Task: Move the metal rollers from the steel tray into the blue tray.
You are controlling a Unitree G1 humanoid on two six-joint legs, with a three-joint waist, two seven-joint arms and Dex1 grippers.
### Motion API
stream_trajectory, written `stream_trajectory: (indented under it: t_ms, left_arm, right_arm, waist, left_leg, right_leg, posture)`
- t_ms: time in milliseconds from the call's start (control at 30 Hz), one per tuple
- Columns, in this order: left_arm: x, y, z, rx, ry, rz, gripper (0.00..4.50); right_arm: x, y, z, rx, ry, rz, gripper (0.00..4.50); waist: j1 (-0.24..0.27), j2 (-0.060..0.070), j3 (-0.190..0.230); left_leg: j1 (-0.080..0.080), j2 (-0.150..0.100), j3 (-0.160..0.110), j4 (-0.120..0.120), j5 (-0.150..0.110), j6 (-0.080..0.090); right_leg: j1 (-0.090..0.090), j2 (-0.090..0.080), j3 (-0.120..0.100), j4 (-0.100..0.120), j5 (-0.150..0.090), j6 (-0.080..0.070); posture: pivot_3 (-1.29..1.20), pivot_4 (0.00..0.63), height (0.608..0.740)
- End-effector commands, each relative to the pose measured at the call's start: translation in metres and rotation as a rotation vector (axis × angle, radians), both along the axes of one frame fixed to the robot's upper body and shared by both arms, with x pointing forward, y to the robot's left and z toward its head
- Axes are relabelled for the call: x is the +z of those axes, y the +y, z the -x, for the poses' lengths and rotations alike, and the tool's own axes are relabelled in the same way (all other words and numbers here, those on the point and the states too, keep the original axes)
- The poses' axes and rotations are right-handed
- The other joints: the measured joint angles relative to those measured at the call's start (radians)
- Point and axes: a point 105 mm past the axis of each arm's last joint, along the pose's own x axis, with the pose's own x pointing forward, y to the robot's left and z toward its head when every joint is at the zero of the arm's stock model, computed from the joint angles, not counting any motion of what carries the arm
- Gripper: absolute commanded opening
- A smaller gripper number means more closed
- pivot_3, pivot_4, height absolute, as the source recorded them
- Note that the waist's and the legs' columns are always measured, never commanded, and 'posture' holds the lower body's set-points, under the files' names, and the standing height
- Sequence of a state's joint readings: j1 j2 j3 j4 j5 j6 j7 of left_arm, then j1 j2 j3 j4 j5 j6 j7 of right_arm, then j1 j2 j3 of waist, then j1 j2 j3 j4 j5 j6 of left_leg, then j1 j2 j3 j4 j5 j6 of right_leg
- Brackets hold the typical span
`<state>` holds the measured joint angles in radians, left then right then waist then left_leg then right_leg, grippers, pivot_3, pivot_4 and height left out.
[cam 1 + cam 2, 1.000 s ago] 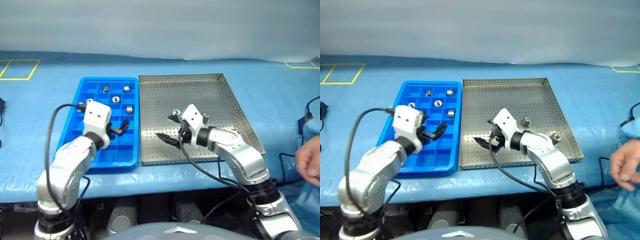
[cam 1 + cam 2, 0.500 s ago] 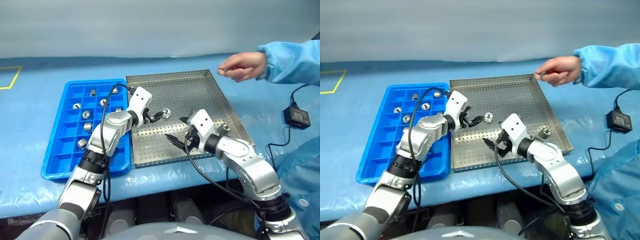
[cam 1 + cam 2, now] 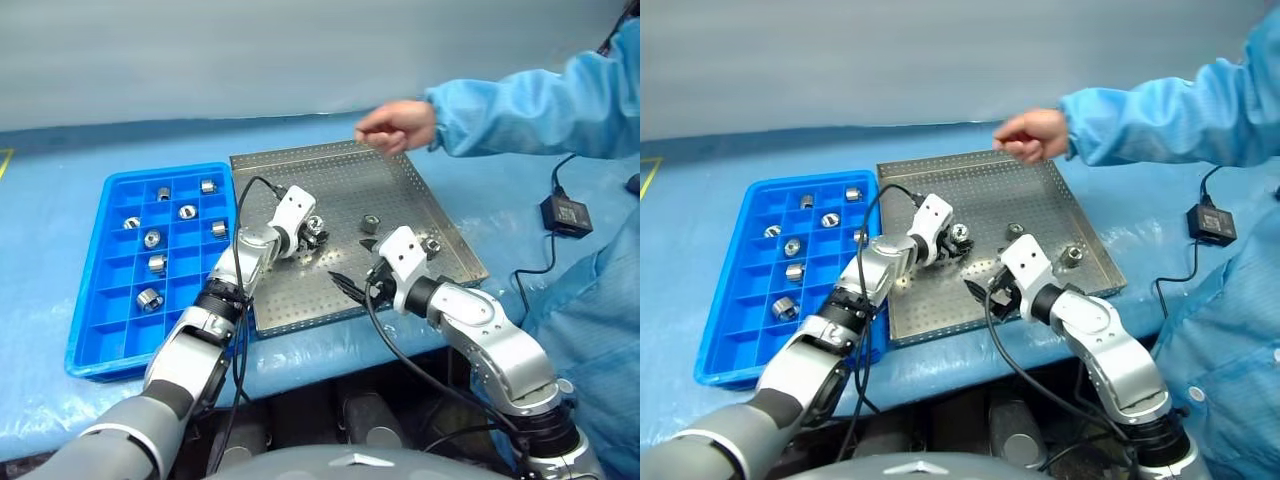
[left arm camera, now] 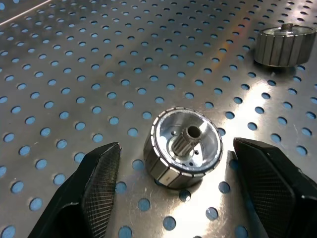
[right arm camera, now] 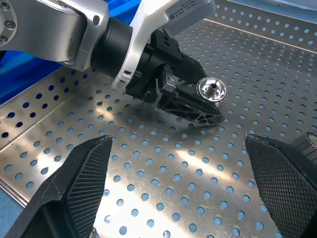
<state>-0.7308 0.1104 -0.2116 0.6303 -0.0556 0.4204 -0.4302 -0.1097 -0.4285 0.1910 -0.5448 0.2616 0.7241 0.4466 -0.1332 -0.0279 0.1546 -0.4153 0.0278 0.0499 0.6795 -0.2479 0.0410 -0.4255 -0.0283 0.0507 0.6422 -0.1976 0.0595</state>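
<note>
The left tool (image 4: 173,193) stands open with one small shiny silver metal roller (image 4: 183,147) between its black fingers on the large perforated steel tray (image 3: 400,190), seemingly lined up to close on it. Eight rollers already sit in compartments of the bright blue gridded plastic tray (image 3: 95,330), just beside the steel tray. The right tool (image 3: 352,268), open and empty, hangs over the steel tray's near part.

A second ago the left tool was over the blue tray; a person's hand (image 3: 395,127) now hovers over the steel tray's far rim.
</note>
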Motion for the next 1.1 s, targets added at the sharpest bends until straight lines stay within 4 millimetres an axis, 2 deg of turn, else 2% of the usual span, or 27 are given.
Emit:
stream_trajectory:
  t_ms: [33, 200, 233, 333, 533, 700, 800, 900, 1100]
  left_arm:
    - [-0.011, 0.001, 0.004, 0.014, 0.030, 0.004, 3.59]
    - [-0.011, 0.004, 0.005, 0.015, 0.030, 0.005, 2.12]
    - [-0.011, 0.005, 0.004, 0.019, 0.027, 0.005, 2.12]
    - [-0.005, 0.005, 0.005, 0.004, 0.009, 0.028, 1.71]
    - [0.017, 0.005, 0.009, -0.026, -0.056, 0.080, 1.71]
    - [0.060, 0.013, 0.035, -0.091, -0.150, 0.206, 1.71]
    - [0.083, 0.034, 0.062, -0.089, -0.207, 0.208, 1.71]
    - [0.096, 0.057, 0.081, -0.005, -0.250, 0.191, 1.71]
    - [0.098, 0.110, 0.130, 0.246, -0.275, 0.036, 1.71]
  right_arm:
    - [0.005, 0.003, -0.001, 0.000, -0.019, -0.011, 4.50]
    - [0.002, 0.003, -0.002, 0.007, -0.005, -0.011, 4.50]
    - [0.002, 0.003, -0.003, 0.006, -0.003, -0.010, 4.50]
    - [0.001, 0.004, -0.004, 0.009, -0.001, -0.008, 4.50]
    - [0.000, 0.007, -0.007, 0.018, 0.000, -0.009, 4.50]
    - [0.000, 0.005, -0.009, 0.021, 0.001, -0.013, 4.50]
    - [0.003, 0.003, -0.010, 0.032, 0.001, -0.022, 4.50]
    - [0.003, 0.002, -0.013, 0.042, 0.001, -0.019, 4.50]
    - [0.005, 0.017, -0.019, 0.125, 0.002, -0.025, 4.50]
  waist:
    - [-0.004, 0.000, 0.000]
    - [-0.014, 0.000, 0.000]
    - [-0.014, 0.000, 0.000]
    - [-0.014, 0.000, 0.000]
    - [-0.014, 0.000, 0.000]
    - [-0.018, 0.001, 0.000]
    - [-0.014, 0.001, 0.001]
    - [-0.004, 0.001, 0.001]
    - [0.044, 0.000, 0.001]
  left_leg:
    - [0.000, 0.000, 0.000, 0.001, 0.000, 0.000]
    - [0.000, 0.000, 0.001, 0.001, 0.000, 0.001]
    - [0.000, 0.000, 0.000, 0.001, 0.000, 0.001]
    - [-0.001, 0.000, 0.000, 0.000, 0.000, 0.001]
    - [-0.001, 0.000, 0.000, 0.000, 0.000, 0.001]
    - [-0.002, 0.000, 0.001, -0.001, 0.000, 0.001]
    - [-0.002, 0.001, 0.001, -0.002, 0.000, 0.000]
    - [-0.001, 0.001, 0.001, -0.002, 0.000, 0.000]
    - [0.000, 0.001, 0.001, -0.002, 0.000, 0.000]
  right_leg:
    - [0.000, 0.000, 0.000, 0.000, 0.000, 0.001]
    - [0.000, 0.000, 0.001, 0.000, 0.001, 0.002]
    - [0.000, 0.000, 0.001, 0.000, 0.001, 0.002]
    - [-0.001, 0.000, 0.001, 0.000, 0.001, 0.001]
    - [-0.002, 0.000, 0.002, 0.000, 0.002, 0.000]
    - [-0.004, 0.000, 0.003, 0.001, 0.006, 0.002]
    - [-0.005, 0.000, 0.003, 0.001, 0.006, 0.001]
    - [-0.004, 0.000, 0.002, 0.001, 0.005, 0.001]
    - [-0.003, 0.000, 0.002, 0.001, 0.002, -0.003]
  posture:
    - [-0.26, 0.150, 0.740]
    - [-0.24, 0.150, 0.740]
    - [-0.24, 0.150, 0.740]
    - [-0.23, 0.150, 0.740]
    - [-0.21, 0.150, 0.740]
    - [-0.18, 0.150, 0.740]
    - [-0.14, 0.150, 0.740]
    - [-0.08, 0.150, 0.740]
    - [0.04, 0.150, 0.740]
